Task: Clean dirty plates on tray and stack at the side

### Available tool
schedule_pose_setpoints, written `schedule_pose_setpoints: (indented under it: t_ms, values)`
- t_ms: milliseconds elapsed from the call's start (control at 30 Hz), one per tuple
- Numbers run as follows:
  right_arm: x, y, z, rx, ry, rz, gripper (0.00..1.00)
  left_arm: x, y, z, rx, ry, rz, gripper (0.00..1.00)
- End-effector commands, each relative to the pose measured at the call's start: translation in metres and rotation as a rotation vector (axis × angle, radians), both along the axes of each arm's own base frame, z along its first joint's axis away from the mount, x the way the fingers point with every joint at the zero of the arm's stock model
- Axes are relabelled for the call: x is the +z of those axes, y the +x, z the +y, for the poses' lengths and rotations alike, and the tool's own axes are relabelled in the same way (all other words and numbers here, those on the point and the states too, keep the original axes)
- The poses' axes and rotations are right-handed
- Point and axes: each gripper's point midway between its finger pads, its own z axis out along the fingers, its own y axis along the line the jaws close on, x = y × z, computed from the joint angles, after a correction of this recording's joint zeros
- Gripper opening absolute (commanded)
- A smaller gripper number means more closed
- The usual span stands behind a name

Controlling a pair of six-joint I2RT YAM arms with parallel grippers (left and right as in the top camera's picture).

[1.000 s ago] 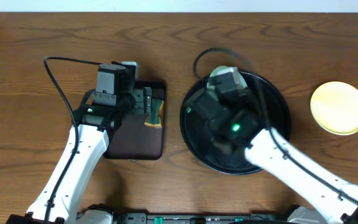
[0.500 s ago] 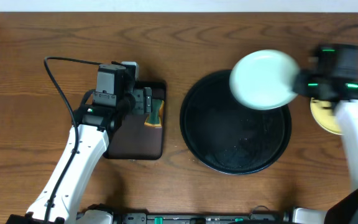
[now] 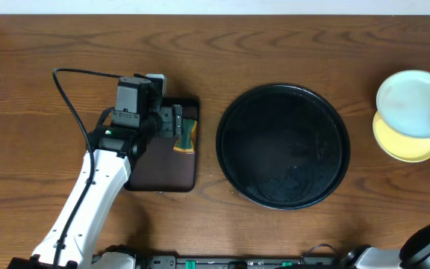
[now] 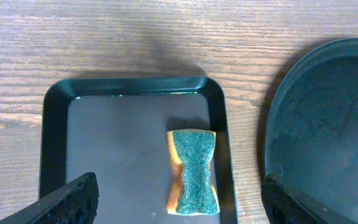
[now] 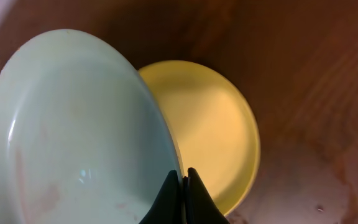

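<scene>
While the right hand (image 5: 182, 186) pinches the mint plate (image 3: 413, 104) over the yellow plate (image 3: 405, 147), the tray (image 3: 282, 146) lies bare: nearly done.

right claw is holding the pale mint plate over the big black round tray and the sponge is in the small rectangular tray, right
No: the overhead view shows the right claw holding the pale mint round plate over the pale yellow round plate beside the large round glossy black tray, not over that tray. The green sponge is in the small rectangular dark tray.
</scene>
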Motion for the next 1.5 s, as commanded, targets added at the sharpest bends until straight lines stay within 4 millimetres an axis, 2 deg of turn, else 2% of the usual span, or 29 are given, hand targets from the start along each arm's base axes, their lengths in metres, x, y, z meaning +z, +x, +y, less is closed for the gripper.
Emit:
schedule_pose_setpoints:
  t_ms: [0, 167, 267, 300, 333, 400, 467, 567, 700, 733, 833, 933, 1133, 1300, 1467]
  values:
    - [-0.017, -0.006, -0.013, -0.035, -0.027, 0.077, 0.01, 0.004, 0.003, 0.002, 0.016, 0.003, -0.011, 0.84]
    - [-0.039, -0.008, -0.015, -0.031, -0.005, 0.131, 0.01, 0.004, 0.003, 0.002, 0.016, 0.003, -0.011, 0.85]
    - [-0.042, -0.012, -0.02, -0.05, -0.028, 0.155, 0.04, 0.004, 0.003, 0.002, 0.016, 0.003, -0.011, 0.85]
    - [-0.041, -0.011, -0.021, -0.05, -0.03, 0.153, 0.12, 0.004, 0.003, 0.002, 0.016, 0.003, -0.011, 0.84]
    - [-0.041, -0.011, -0.021, -0.05, -0.029, 0.151, 0.25, 0.004, 0.003, 0.002, 0.016, 0.003, -0.011, 0.85]
    - [-0.04, -0.008, -0.014, -0.028, 0.001, 0.129, 0.4, 0.004, 0.003, 0.002, 0.016, 0.003, -0.011, 0.84]
    - [-0.036, 0.002, 0.0, 0.022, 0.056, 0.076, 0.45, 0.004, 0.003, 0.002, 0.016, 0.003, -0.011, 0.84]
    - [-0.025, 0.024, 0.028, 0.152, 0.116, -0.006, 0.42, 0.004, 0.003, 0.002, 0.016, 0.003, -0.011, 0.84]
    - [-0.016, 0.039, 0.074, 0.292, 0.158, 0.016, 0.39, 0.004, 0.003, 0.002, 0.016, 0.003, -0.011, 0.84]
    - [-0.018, 0.042, 0.097, 0.357, 0.169, 0.045, 0.4, 0.004, 0.003, 0.002, 0.016, 0.003, -0.011, 0.84]
    - [-0.026, 0.043, 0.14, 0.487, 0.157, 0.12, 0.43, 0.004, 0.003, 0.002, 0.016, 0.003, -0.011, 0.84]
    - [-0.038, 0.037, 0.167, 0.575, 0.084, 0.229, 0.45, 0.004, 0.003, 0.002, 0.016, 0.003, -0.011, 0.84]
    - [-0.066, 0.017, 0.187, 0.638, -0.094, 0.422, 0.49, 0.004, 0.003, 0.002, 0.016, 0.003, -0.011, 0.85]
    - [-0.083, 0.016, 0.206, 0.69, -0.11, 0.419, 0.49, 0.004, 0.003, 0.002, 0.016, 0.003, -0.011, 0.84]
    - [-0.102, 0.013, 0.207, 0.707, -0.131, 0.404, 0.48, 0.004, 0.003, 0.002, 0.016, 0.003, -0.011, 0.84]
